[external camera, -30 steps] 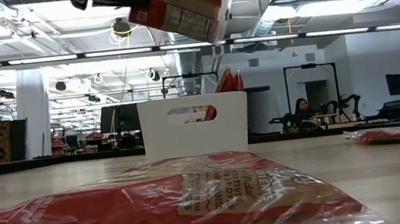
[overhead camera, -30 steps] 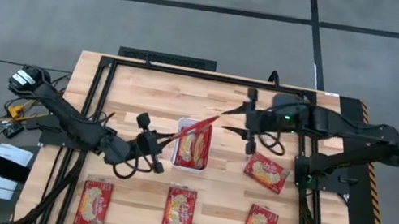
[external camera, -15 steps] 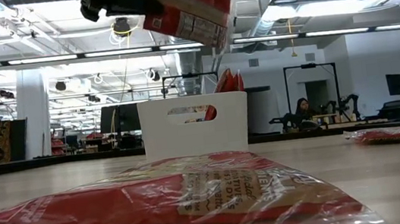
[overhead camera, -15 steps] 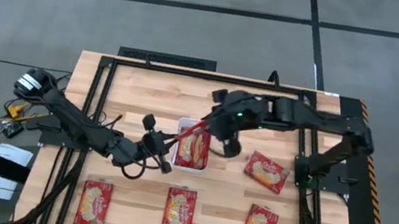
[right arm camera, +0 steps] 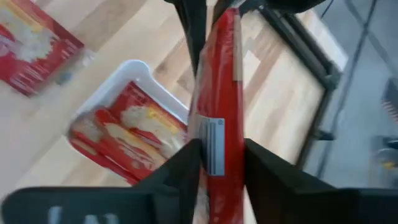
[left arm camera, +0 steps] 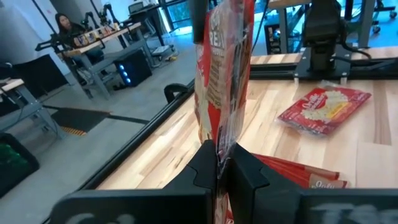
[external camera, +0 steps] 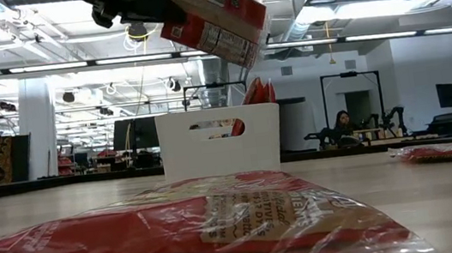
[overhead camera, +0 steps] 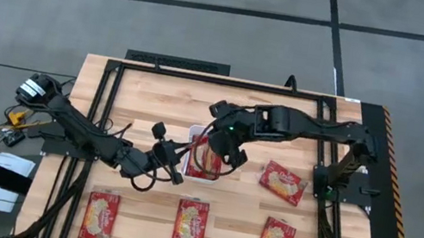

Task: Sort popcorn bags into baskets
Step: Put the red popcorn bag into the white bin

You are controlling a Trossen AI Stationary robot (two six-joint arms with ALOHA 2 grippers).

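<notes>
Wood table (overhead camera: 155, 92) w/ black frame, grey floor (overhead camera: 208, 40) (taped lines), open workshop behind

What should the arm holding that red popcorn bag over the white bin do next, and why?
Probably lower it a little. The right gripper holds a popcorn bag on edge above the white basket, well clear of its rim in the low view. The basket already holds bags, and the left gripper also pinches the bag held above it, so the left likely needs to let go before the right lowers that bag in.

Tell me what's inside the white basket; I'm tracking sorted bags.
The white basket holds red popcorn bags, at least two visible. The right gripper, holding another bag above, covers the rest, so the count is unclear.
</notes>
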